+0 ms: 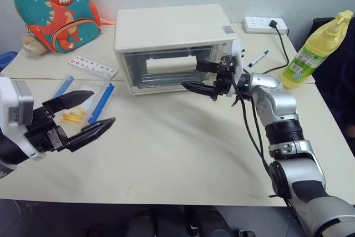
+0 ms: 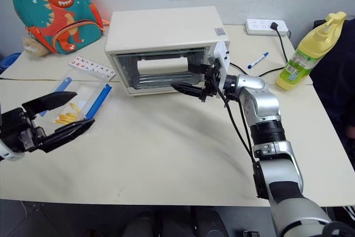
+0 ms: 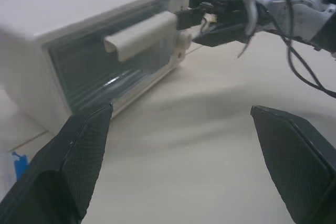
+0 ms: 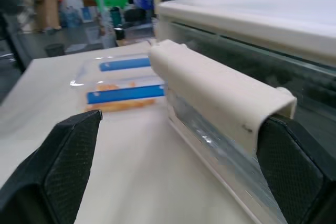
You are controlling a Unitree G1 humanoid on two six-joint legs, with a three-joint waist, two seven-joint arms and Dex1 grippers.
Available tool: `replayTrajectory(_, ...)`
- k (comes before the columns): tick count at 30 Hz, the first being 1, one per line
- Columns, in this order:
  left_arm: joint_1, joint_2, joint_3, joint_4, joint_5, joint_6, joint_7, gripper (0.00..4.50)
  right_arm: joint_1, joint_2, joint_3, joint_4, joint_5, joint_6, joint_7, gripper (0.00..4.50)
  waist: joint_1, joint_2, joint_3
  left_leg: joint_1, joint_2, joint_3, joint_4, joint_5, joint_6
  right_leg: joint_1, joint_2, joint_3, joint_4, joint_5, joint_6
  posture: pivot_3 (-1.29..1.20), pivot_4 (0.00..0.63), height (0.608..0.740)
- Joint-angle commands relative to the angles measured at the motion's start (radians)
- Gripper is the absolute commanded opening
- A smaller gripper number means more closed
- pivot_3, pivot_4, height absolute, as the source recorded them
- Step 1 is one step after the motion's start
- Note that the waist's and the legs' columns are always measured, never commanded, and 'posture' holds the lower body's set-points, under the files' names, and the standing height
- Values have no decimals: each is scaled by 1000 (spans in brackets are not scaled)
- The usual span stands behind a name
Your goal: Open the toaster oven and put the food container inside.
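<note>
Across the pale surface we are working from the front edge. Our left gripper is hovering with its fingers spread wide and empty, just beside the food container, which is lying flat on the surface left of the toaster oven; we judge we are keeping that hand ready for the pickup. The oven door is sitting shut, so the container has nowhere to go yet. Our right gripper is reaching level toward the door handle, fingers open around its right end, though we cannot quite tell whether they are touching it. At the far right a yellow bottle is standing well apart.
</note>
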Motion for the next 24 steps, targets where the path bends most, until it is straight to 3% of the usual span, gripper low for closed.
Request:
replayTrajectory(1, -116, 18, -72, 79, 76, -36, 42, 3609, 33, -9, 5, -146, 57, 24, 47, 4500, -3, 0, 0, -2, 0, 0, 0, 0, 0, -2, 0, 0, 1, 0, 0, 0, 150, 740)
replayTrajectory(12, -663, -22, -558, 390, 388, -107, -83, 196, 192, 1, 30, -262, 40, 17, 23, 4500, -14, -1, 1, -6, 3, 6, 10, 3, -6, -10, 8, 10, 11, 0, 0, 0, 150, 740)
replayTrajectory(17, -761, -27, -679, 493, 498, -115, -193, 42, 223, 8, 27, -291, 43, 15, -10, 4500, -14, -2, 1, -5, 3, 9, 11, 3, -6, -13, 10, 15, 14, 0, 0, 0, 150, 740)
replayTrajectory(24, -706, -18, -759, 483, 573, -117, -349, 42, 349, -47, -39, -468, 81, 62, -102, 4500, -9, -3, 1, -8, 3, 15, 12, 3, -7, -19, 10, 21, 16, 0, 2, 0, 150, 740)
